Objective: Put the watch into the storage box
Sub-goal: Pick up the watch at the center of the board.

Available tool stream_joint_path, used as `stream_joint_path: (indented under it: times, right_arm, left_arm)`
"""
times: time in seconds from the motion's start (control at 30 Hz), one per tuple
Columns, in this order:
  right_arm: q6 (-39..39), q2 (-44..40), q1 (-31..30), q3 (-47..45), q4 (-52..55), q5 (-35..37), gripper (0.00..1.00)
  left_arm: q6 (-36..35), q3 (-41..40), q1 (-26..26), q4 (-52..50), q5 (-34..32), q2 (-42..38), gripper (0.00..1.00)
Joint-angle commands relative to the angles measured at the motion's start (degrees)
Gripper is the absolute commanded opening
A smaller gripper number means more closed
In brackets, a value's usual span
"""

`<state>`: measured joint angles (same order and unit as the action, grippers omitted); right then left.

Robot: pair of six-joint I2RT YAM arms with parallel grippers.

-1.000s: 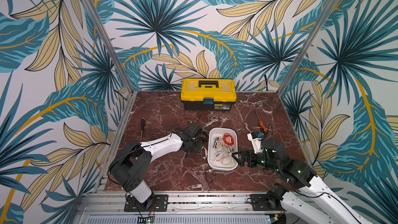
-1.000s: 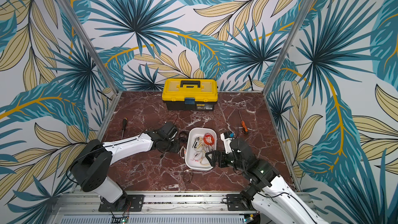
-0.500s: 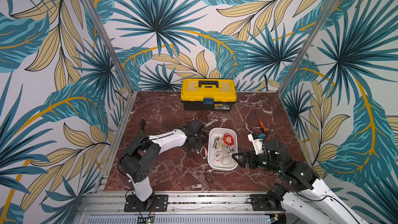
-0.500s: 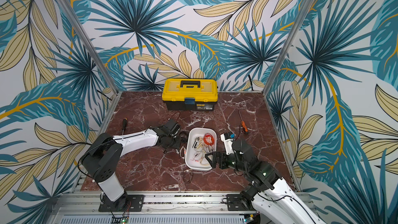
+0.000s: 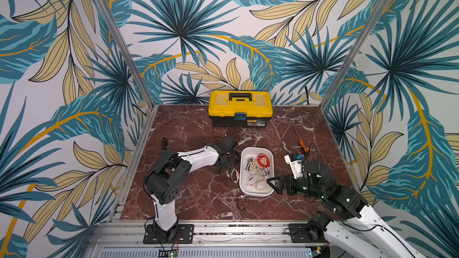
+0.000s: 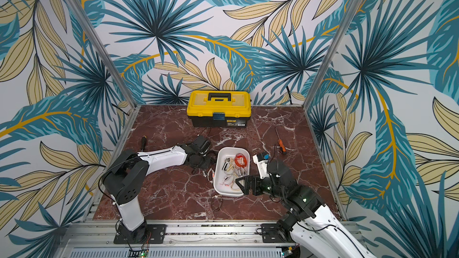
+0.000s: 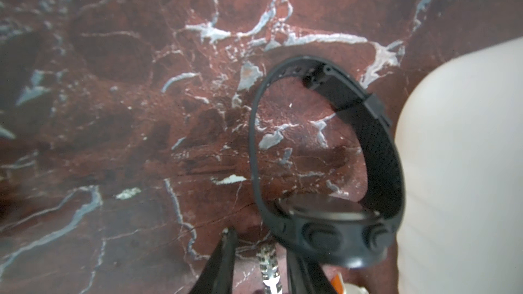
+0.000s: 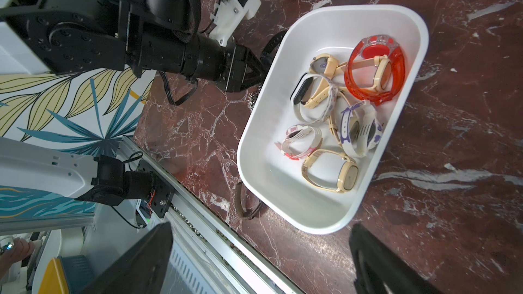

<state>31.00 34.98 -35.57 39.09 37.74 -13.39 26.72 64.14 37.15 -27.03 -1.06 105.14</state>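
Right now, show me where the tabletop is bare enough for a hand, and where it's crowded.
Bare: the front strip between the left arm and the front rail; the rear corner between the yellow toolbox and the orange screwdriver. Crowded: round the white storage box, with loose watches beside it, a dark band before it, the right gripper at its near corner.

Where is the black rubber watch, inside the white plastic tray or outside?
Outside: the watch sits on the marble beside the tray's outer wall.

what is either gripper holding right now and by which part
Right gripper: open, holding nothing. Left gripper: cannot be told; its jaws are at the case end of the black watch, beside the storage box, but no grip shows.
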Motion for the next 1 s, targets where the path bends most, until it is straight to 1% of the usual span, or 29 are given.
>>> stream_joint_path:
  times: [0.0, 0.1, 0.17, 0.33, 0.5, 0.7, 0.83, 0.97]
  right_arm:
    - [-2.4, 1.23, -0.29, 1.08, 1.96, -1.83, 1.0]
    - [-4.75, 2.8, -0.98, 2.83, 3.43, -2.64, 1.0]
    - [-6.85, 3.9, -1.94, 4.3, 4.65, -2.05, 1.0]
    - [-9.63, 7.81, -3.52, 7.43, 7.0, 1.65, 1.0]
    - [-9.84, 10.94, -4.09, 8.96, 5.98, 2.54, 1.0]
    - [-10.58, 13.54, -5.41, 10.0, 4.39, 1.19, 1.0]
    - [-12.18, 15.84, -7.99, 11.55, 4.77, 1.49, 1.0]
    - [-13.87, 17.6, -11.36, 13.12, 5.92, 4.18, 1.0]
  left_arm:
    - [-0.88, 2.25, -0.32, -1.14, -0.12, 1.66, 0.25]
    - [-1.13, 2.39, -0.32, -1.51, 0.13, 2.08, 0.2]
    - [-1.23, 2.35, -0.32, -1.62, 0.42, 2.08, 0.13]
    - [-1.83, 2.78, -0.33, -2.96, 0.89, 1.91, 0.08]
    - [-2.2, 2.59, -0.32, -4.82, 1.06, -0.37, 0.06]
    - [-3.12, 2.29, -0.34, -8.74, 1.06, -4.89, 0.04]
    - [-3.86, 2.22, -0.32, -12.1, 1.13, -7.99, 0.03]
    - [-4.22, 2.5, -0.32, -15.16, 2.2, -11.05, 0.03]
